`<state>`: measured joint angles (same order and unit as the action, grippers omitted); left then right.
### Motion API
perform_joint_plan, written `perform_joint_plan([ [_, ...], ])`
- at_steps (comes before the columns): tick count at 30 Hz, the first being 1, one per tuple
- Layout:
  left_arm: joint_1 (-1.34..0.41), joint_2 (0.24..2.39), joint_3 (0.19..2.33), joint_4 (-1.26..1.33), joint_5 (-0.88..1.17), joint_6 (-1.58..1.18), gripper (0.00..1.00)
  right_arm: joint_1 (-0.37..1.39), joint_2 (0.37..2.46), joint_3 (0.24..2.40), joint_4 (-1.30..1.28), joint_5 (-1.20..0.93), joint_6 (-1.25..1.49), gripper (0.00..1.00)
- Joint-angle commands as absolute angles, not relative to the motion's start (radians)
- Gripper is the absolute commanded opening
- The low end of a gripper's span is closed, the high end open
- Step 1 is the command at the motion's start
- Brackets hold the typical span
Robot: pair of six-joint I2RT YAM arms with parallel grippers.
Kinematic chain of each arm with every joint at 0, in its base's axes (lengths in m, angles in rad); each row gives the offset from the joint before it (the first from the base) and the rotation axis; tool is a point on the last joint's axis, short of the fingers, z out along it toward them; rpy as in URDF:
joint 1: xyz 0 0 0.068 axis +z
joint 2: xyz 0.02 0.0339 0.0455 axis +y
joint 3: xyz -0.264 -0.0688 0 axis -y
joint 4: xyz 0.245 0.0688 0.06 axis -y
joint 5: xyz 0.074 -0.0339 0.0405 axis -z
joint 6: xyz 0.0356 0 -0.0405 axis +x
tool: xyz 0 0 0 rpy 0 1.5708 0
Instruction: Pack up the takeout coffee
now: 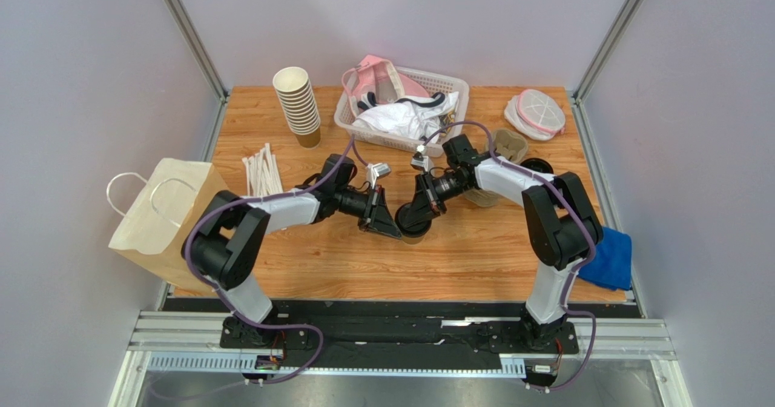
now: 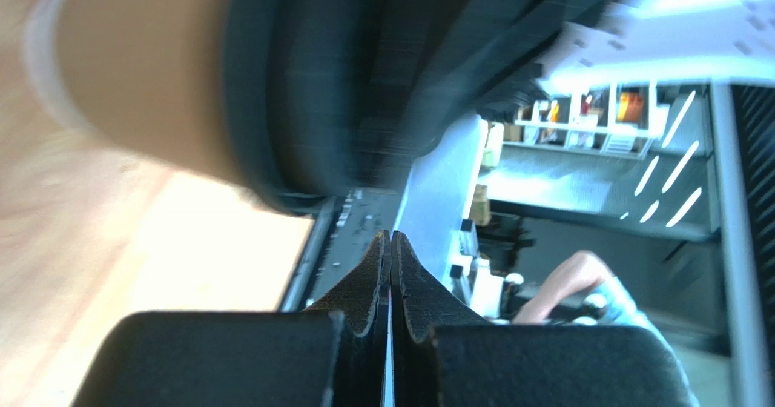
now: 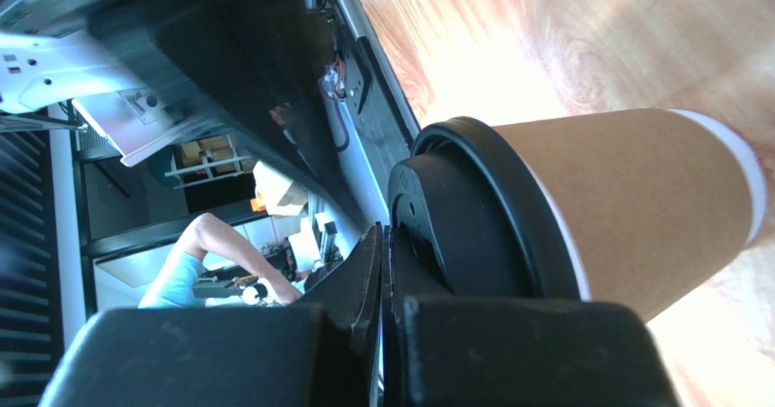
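Observation:
The takeout coffee, a kraft-brown cup [image 3: 637,207] with a black lid [image 3: 473,216], sits mid-table [image 1: 416,234], mostly hidden under the two grippers in the top view. My right gripper [image 3: 384,230] is shut with nothing between its fingers. Its right finger rests against the lid's top, and it sits over the cup in the top view [image 1: 420,212]. My left gripper [image 2: 391,236] is shut and empty, just left of the cup [image 1: 382,221]. The cup [image 2: 136,71] and lid [image 2: 327,89] show blurred and close in the left wrist view.
A kraft paper bag [image 1: 164,216] stands at the table's left edge. A stack of lidless cups [image 1: 298,105], white stirrers [image 1: 262,173] and a white basket [image 1: 400,107] are at the back. A brown cup carrier [image 1: 509,143], loose black lid [image 1: 538,165] and blue cloth [image 1: 609,257] lie right.

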<state>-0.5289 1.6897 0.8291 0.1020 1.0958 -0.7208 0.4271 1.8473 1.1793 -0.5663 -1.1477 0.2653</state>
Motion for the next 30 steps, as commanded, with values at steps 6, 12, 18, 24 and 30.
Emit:
perform_joint_plan([
  [6, -0.535, 1.531, 0.888, 0.138, 1.111, -0.701, 0.0, 0.434, 1.685, 1.282, -0.649, -1.206, 0.258, 0.0],
  [12, -0.537, 1.627, 0.968, 0.146, 1.083, -0.725, 0.0, 0.393, 1.692, 1.215, -0.681, -1.146, 0.21, 0.0],
  [18, -0.538, 1.706, 1.006, 0.19, 1.057, -0.747, 0.0, 0.351, 1.776, 1.213, -0.706, -1.161, 0.132, 0.0],
  [24, -0.54, 1.792, 1.038, 0.109, 1.006, -0.729, 0.0, 0.348, 1.847, 1.204, -0.716, -1.154, 0.092, 0.0],
  [30, -0.54, 1.856, 1.051, 0.02, 0.965, -0.683, 0.0, 0.342, 1.913, 1.174, -0.716, -1.132, 0.058, 0.0],
])
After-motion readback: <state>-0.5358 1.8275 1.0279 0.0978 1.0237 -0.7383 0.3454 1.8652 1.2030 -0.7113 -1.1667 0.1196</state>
